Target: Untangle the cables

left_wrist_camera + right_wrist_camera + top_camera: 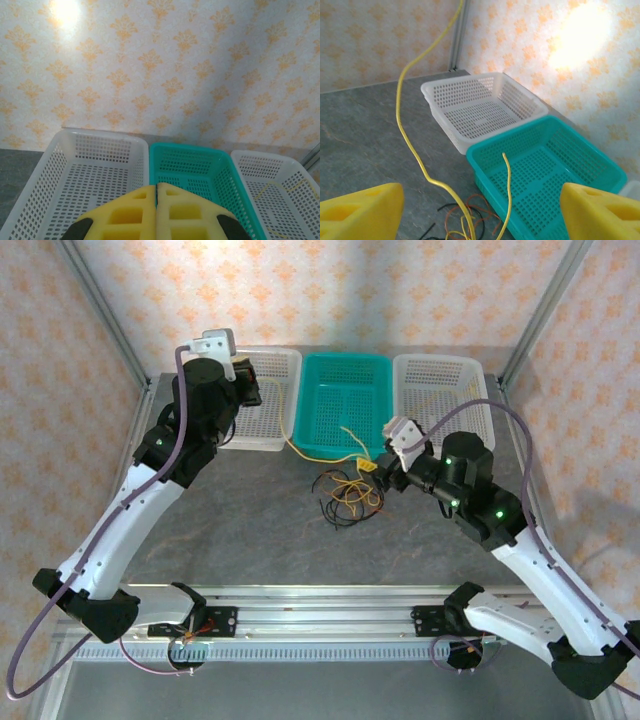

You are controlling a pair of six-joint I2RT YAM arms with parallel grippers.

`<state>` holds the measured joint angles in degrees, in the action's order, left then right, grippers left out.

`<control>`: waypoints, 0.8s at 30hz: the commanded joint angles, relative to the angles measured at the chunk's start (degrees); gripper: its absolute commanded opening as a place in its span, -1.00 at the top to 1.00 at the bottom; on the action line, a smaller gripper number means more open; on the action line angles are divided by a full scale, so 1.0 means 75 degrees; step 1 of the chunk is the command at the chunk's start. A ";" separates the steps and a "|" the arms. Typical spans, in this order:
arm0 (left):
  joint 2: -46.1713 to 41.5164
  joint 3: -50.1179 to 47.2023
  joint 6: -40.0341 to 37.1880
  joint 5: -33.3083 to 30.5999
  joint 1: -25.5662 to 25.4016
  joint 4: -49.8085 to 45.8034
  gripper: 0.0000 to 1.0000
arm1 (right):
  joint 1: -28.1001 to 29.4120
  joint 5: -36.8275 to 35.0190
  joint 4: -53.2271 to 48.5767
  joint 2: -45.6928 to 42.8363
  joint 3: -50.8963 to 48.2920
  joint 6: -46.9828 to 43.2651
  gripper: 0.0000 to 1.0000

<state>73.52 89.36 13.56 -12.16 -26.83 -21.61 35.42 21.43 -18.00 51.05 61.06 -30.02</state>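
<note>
**Task items.** The cables (pixel 345 498) lie in a loose heap of black, brownish-orange and yellow loops on the tabletop (pixel 240 535), at centre frame in the top view, just in front of the teal basket (pixel 312 405). They remain knotted together. One yellow cable (pixel 398 120) leaves the heap. In the right wrist view it climbs from bottom centre to the top edge, and a second yellow end stands up over the teal basket's near wall.

**Right gripper** (pixel 385 462). It is positioned right of centre, just beside the heap and the teal basket's near corner. Its jaws are spread wide, one pad at each lower corner of the wrist view, with the heap's upper strands between them and nothing clamped. Judgement: it is placed to close on a strand and draw it out of the knot.

**Left gripper** (pixel 156 192). It is raised at upper left of the top view, above the left white basket (pixel 275 400) and well apart from the heap. Its jaws are pressed together on the yellow cable. Judgement: it is holding the cable up while the other arm works.

**Progress.** Early; separation is not yet done.
</note>
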 commanded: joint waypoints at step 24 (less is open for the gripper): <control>-0.0386 -0.0537 0.0300 0.0159 0.0085 0.0315 1.00 | -0.0012 0.0740 -0.0366 0.1231 -0.0084 -0.0415 0.12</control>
<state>72.23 85.65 15.09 -10.92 -26.83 -21.17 35.42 26.87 -20.21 60.97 60.95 -33.12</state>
